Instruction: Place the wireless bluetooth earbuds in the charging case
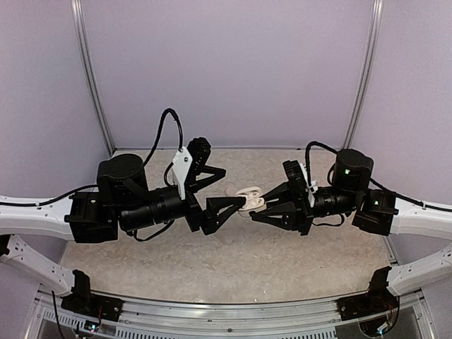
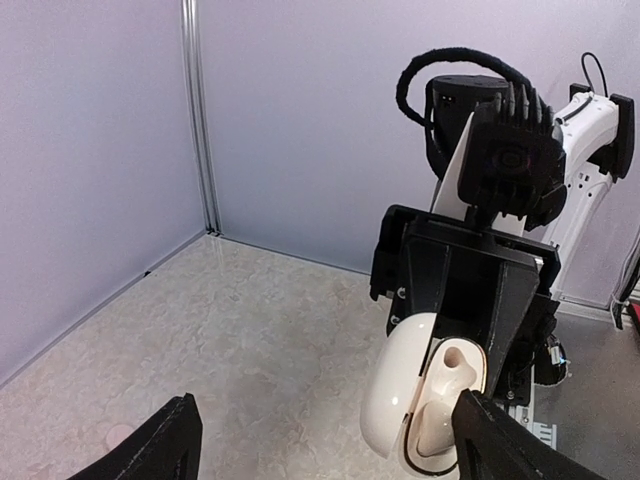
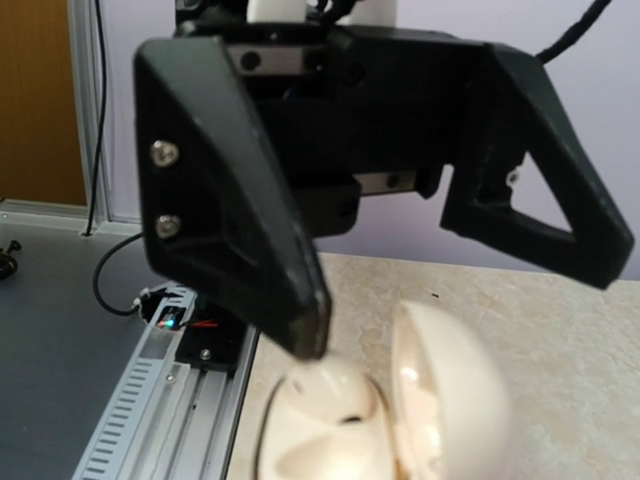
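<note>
The charging case (image 1: pixel 248 196) is white and hangs open above the table between the two arms. My right gripper (image 1: pixel 258 206) is shut on it from the right. In the left wrist view its lid (image 2: pixel 395 395) swings left and its base (image 2: pixel 450 375) shows a well. My left gripper (image 2: pixel 325 400) is open wide, and one finger (image 3: pixel 250 230) rests its tip on the base (image 3: pixel 320 430) next to the lid (image 3: pixel 455 395). The other finger (image 3: pixel 540 200) stands off to the side. I cannot tell any wireless bluetooth earbuds apart from the white inside of the case.
The marbled table (image 1: pixel 212 247) is boxed in by pale purple walls with aluminium posts (image 1: pixel 92 85) at the back corners. A slotted metal rail (image 3: pixel 170 400) with wiring runs along the near edge. The right arm's wrist block (image 2: pixel 470 280) fills the space behind the case.
</note>
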Controlling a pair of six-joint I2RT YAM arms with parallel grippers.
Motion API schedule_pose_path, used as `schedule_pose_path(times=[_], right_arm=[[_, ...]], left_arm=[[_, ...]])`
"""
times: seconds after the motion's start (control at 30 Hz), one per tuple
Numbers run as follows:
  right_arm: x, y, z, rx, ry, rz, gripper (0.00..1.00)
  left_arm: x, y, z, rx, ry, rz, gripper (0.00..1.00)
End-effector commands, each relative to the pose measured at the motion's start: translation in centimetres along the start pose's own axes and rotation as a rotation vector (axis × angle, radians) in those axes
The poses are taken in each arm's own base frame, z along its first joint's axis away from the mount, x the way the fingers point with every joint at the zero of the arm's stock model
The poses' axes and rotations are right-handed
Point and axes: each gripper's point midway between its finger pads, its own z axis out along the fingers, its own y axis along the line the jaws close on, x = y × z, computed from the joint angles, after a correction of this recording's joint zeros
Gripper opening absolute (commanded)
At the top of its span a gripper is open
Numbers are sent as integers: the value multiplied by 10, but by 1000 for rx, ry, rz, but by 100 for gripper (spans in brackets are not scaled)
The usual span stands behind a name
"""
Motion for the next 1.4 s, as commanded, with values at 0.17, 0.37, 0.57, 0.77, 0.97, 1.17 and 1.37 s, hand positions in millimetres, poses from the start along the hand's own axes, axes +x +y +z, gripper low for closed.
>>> schedule_pose_path(times=[0.17,0.37,0.57,0.77,0.97,1.17,1.37], right_arm=[[-12,3,-5,10,-44,-25,0],[-4,-5,-6,60,-32,4,0],[8,-24,-18,129,-34,82,0],[21,-48,-40,219,-45,162,0],[31,-61,-57,281,-45,214,0],[40,-74,-71,350,-19,250,0],[47,-81,-81,401,-3,267,0]], left_arm=[[-10,1,2,1,-18,16,86],[-21,-2,-3,19,-56,17,86],[-26,19,-11,-48,-72,-10,87],[9,68,-7,-140,34,-68,88],[64,113,5,-213,213,-82,87],[119,140,23,-240,389,-75,85],[176,142,49,-195,560,-108,75]])
